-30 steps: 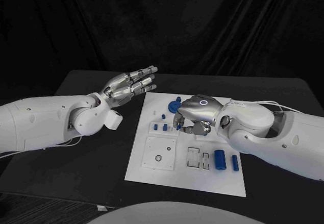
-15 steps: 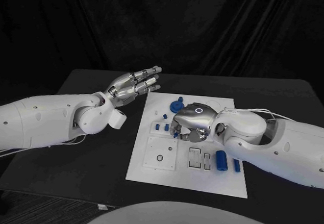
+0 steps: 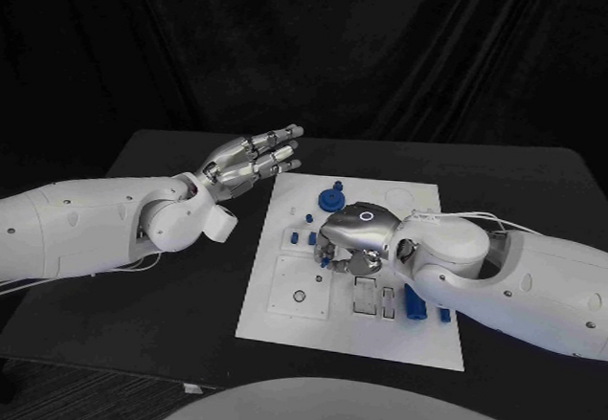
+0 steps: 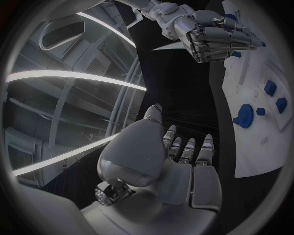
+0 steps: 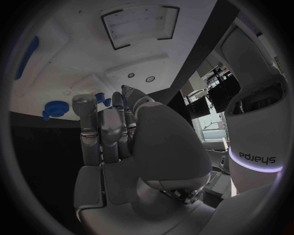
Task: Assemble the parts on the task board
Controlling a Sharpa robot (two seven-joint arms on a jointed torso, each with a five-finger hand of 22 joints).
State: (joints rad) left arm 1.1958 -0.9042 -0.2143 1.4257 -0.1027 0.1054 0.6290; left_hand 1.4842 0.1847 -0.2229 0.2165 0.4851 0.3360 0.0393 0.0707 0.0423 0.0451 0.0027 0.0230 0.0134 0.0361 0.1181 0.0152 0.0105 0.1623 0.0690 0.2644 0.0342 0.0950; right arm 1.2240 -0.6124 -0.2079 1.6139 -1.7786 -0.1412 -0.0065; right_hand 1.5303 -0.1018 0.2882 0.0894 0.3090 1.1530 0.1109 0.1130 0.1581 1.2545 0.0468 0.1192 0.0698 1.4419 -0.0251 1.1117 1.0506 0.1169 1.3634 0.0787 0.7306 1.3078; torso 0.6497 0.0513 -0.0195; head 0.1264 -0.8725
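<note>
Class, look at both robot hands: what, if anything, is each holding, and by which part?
The left hand holds nothing, its fingers apart. The right hand pinches a small blue part at its fingertips; where on the part cannot be told.

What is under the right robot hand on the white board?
Under the right robot hand lies the middle of the board. A small blue part shows at its fingertips, apparently pinched. The board beneath the palm is covered, so other parts there cannot be seen.

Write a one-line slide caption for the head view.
Right hand works over the white task board among blue parts while the open left hand hovers beside it.
</note>
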